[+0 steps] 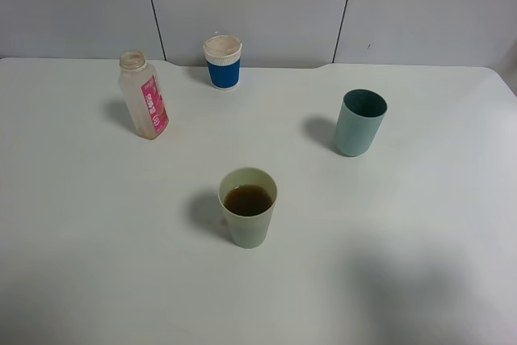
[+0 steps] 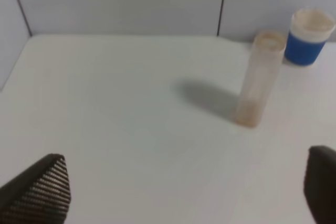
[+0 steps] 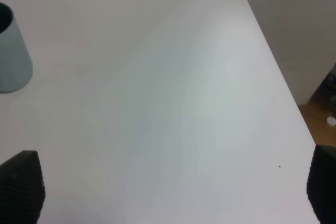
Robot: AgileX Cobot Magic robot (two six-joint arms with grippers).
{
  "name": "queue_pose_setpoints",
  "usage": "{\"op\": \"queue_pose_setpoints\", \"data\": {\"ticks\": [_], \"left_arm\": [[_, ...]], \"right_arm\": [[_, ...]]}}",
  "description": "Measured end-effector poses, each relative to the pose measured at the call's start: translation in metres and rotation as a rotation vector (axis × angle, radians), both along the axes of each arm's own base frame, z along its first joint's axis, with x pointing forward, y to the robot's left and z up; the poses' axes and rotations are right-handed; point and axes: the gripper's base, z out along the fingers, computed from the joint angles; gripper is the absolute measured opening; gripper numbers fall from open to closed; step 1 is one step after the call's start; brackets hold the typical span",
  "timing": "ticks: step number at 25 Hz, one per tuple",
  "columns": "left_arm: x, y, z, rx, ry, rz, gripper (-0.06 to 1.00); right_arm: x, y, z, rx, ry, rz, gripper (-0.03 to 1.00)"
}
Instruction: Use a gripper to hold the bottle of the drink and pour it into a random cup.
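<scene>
The bottle [image 1: 143, 96] stands upright at the back left of the white table, capless, pink label facing front right, and looks nearly empty. It also shows in the left wrist view [image 2: 258, 80]. The pale yellow-green cup [image 1: 248, 207] stands near the table's middle with brown drink inside. Neither gripper shows in the exterior high view. My left gripper [image 2: 184, 192] is open and empty, well short of the bottle. My right gripper [image 3: 173, 187] is open and empty over bare table near the right edge.
A white paper cup with blue sleeve [image 1: 223, 61] stands at the back, also in the left wrist view [image 2: 310, 36]. A teal-grey tumbler [image 1: 359, 123] stands right of centre, also in the right wrist view [image 3: 11, 51]. The table's right edge [image 3: 273, 72] drops off there.
</scene>
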Motion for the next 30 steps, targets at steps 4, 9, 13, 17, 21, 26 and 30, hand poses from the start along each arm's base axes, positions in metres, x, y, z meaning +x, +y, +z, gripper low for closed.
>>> {"op": "queue_pose_setpoints", "data": {"ticks": [4, 9, 13, 17, 21, 26, 30], "left_arm": [[-0.003, 0.0, -0.005, -0.009, 0.054, 0.001, 0.85], [-0.003, 0.0, -0.013, -0.002, 0.106, 0.004, 0.85], [-0.002, -0.002, -0.023, 0.001, 0.161, -0.018, 0.85], [-0.003, -0.003, -0.031, 0.007, 0.203, -0.034, 0.85], [-0.003, -0.005, -0.034, 0.013, 0.223, -0.06, 0.85], [-0.003, -0.005, -0.034, 0.019, 0.223, -0.063, 0.85], [-0.003, -0.005, -0.034, 0.019, 0.223, -0.063, 0.85]], "right_arm": [[0.0, 0.0, 0.0, 0.0, 0.0, 0.0, 1.0], [0.0, 0.0, 0.0, 0.0, 0.0, 0.0, 1.0], [0.0, 0.0, 0.0, 0.0, 0.0, 0.0, 1.0], [0.0, 0.0, 0.0, 0.0, 0.0, 0.0, 1.0], [0.0, 0.0, 0.0, 0.0, 0.0, 0.0, 1.0], [0.0, 0.0, 0.0, 0.0, 0.0, 0.0, 1.0], [0.0, 0.0, 0.0, 0.0, 0.0, 0.0, 1.0]]}}
